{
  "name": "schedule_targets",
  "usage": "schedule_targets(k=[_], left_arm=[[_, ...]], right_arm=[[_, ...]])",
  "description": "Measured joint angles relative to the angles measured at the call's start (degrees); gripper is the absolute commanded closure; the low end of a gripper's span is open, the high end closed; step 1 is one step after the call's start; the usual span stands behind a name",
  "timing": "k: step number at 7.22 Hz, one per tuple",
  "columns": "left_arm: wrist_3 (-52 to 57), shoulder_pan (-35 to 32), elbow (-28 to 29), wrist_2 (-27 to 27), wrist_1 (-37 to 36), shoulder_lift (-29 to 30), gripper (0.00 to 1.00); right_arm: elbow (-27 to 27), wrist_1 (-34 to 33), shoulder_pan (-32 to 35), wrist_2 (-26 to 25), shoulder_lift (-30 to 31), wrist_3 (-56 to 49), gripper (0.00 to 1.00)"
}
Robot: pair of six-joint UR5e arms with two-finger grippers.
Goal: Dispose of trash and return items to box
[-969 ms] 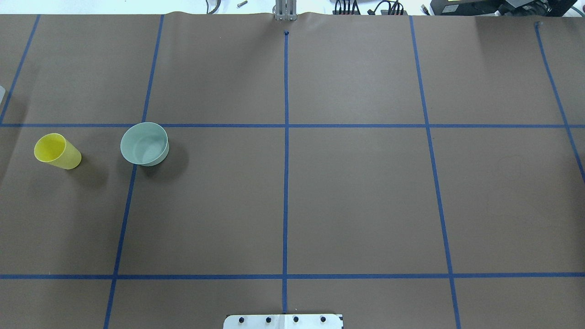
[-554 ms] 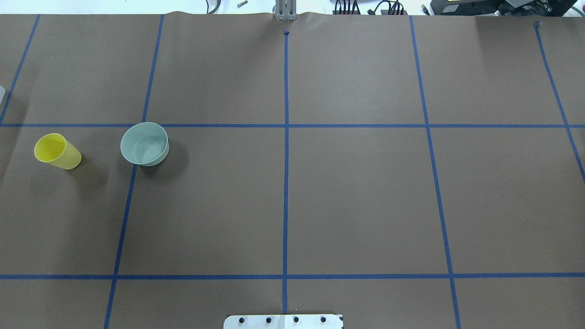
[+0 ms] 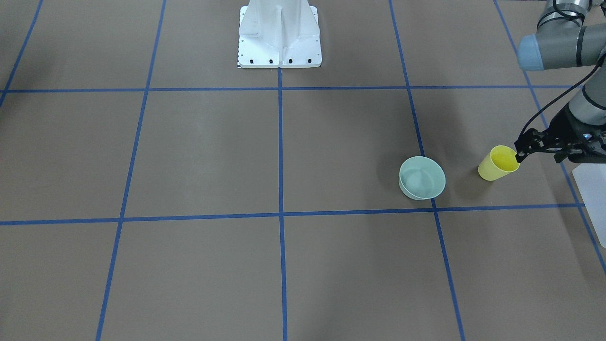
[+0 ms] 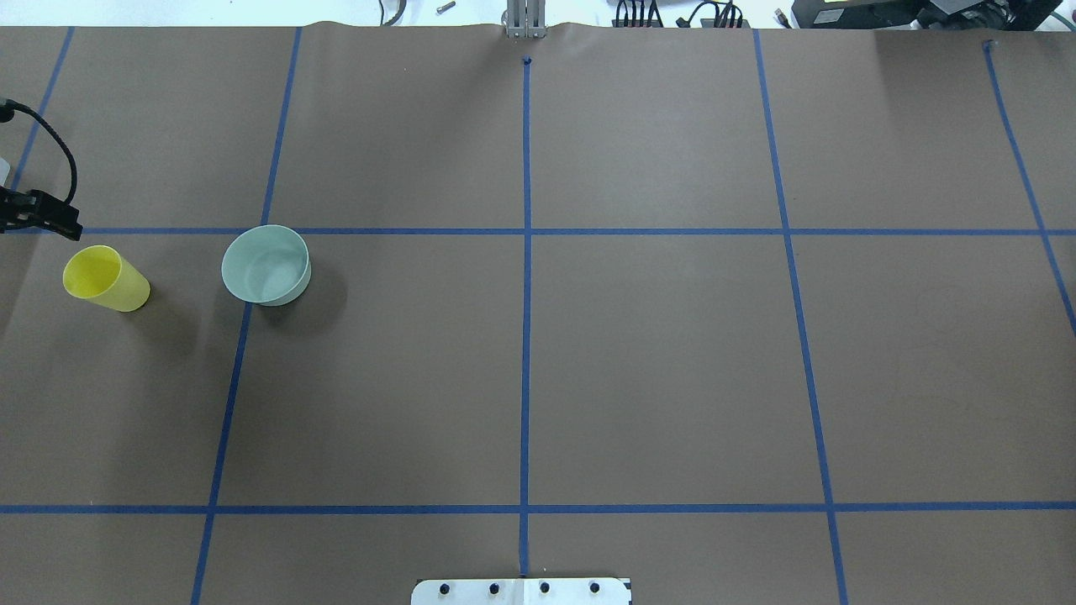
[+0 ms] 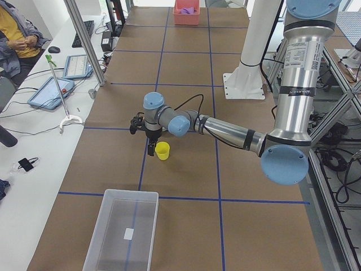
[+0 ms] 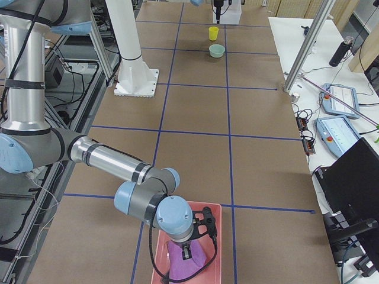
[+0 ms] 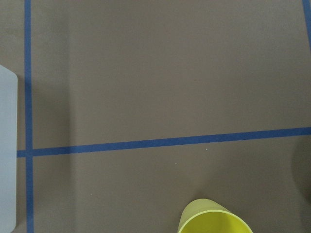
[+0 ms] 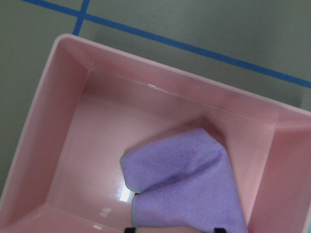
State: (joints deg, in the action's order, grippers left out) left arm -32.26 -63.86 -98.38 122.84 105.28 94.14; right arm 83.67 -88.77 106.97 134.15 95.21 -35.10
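Observation:
A yellow cup [image 3: 498, 163] stands upright on the brown table and also shows in the overhead view [image 4: 105, 278]. A pale teal bowl [image 3: 422, 178] stands beside it. My left gripper [image 3: 518, 151] hovers just above and beside the cup's rim. It looks open and empty, and touches nothing. My right gripper [image 6: 187, 254] is open over a pink bin [image 8: 63, 97], right above a purple cloth [image 8: 184, 174] that lies in the bin.
A clear plastic box [image 5: 121, 231] stands at the table's end on my left, close to the cup. The robot's white base [image 3: 279, 35] stands at the table's middle near edge. Blue tape lines grid the table. Operators' desks flank the far side.
My left gripper has come into the overhead view at its left edge, close behind the yellow cup. The cup and the bowl have not moved.

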Motion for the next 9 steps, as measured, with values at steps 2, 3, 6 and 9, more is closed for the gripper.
schedule_targets(k=[2, 3, 6, 9], left_arm=[[-1.1, 1.9, 1.8, 0.1, 2.1, -0.1, 0.07], [-1.5, 2.7, 2.2, 0.2, 2.6, -0.3, 0.13], [-2.0, 3.4, 3.9, 0.3, 3.3, -0.9, 0.95], [-3.9, 4.2, 4.7, 1.5, 3.6, -0.5, 1.00]], right_arm=[[0.5, 0.1, -3.4, 1.7, -2.2, 5.3, 0.00], [1.3, 0.1, -5.1, 2.6, -2.6, 7.8, 0.00], [6.6, 0.1, -11.5, 4.3, -2.9, 18.0, 0.00], [9.3, 0.1, -15.5, 4.6, -4.1, 23.5, 0.00]])
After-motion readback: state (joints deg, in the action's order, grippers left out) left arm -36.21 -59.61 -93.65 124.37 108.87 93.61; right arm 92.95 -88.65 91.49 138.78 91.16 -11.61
